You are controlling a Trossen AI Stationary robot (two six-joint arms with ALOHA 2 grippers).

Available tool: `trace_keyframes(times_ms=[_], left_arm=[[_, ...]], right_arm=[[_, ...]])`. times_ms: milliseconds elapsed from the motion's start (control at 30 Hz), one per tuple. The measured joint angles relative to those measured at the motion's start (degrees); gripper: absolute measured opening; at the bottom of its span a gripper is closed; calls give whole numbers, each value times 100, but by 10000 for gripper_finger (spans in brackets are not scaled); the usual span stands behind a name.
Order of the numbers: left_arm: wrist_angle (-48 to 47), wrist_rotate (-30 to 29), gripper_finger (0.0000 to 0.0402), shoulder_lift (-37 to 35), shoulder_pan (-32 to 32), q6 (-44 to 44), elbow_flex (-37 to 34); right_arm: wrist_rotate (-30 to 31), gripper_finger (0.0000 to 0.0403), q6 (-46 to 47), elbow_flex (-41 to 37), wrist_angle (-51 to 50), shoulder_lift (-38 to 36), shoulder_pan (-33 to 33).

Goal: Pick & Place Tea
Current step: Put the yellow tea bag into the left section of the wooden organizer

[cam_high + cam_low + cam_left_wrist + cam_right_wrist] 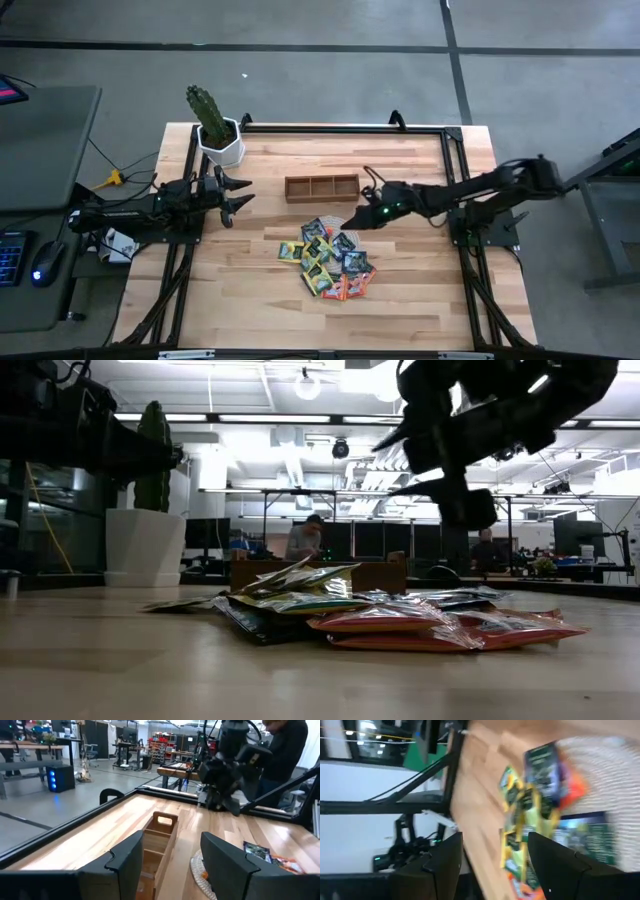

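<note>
wooden table [420, 300] lies bare around the tea [327, 258] pile.

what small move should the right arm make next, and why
Probably lower the right gripper onto the near edge of the tea sachets. Its jaws are open and empty, poised above the pile's upper edge, and the wooden tray holds no sachet yet. The left gripper waits by the cactus pot.

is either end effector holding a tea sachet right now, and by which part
Neither. The right end effector hangs open above the tea sachets; the left end effector is open near the cactus pot.
</note>
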Motion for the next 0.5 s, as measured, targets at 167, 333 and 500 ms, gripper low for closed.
trace_keyframes(times_ms=[167, 333, 500], left_arm=[[-1, 0, 193, 0, 0, -10, -1], [-5, 47, 193, 0, 1, -11, -1], [-15, 118, 193, 0, 0, 18, 0]], right_arm=[[29, 220, 368, 125, 944, 575, 284], [-132, 220, 48, 993, -100, 1037, 465], [-108, 220, -648, 2295, -2232, 1477, 490]])
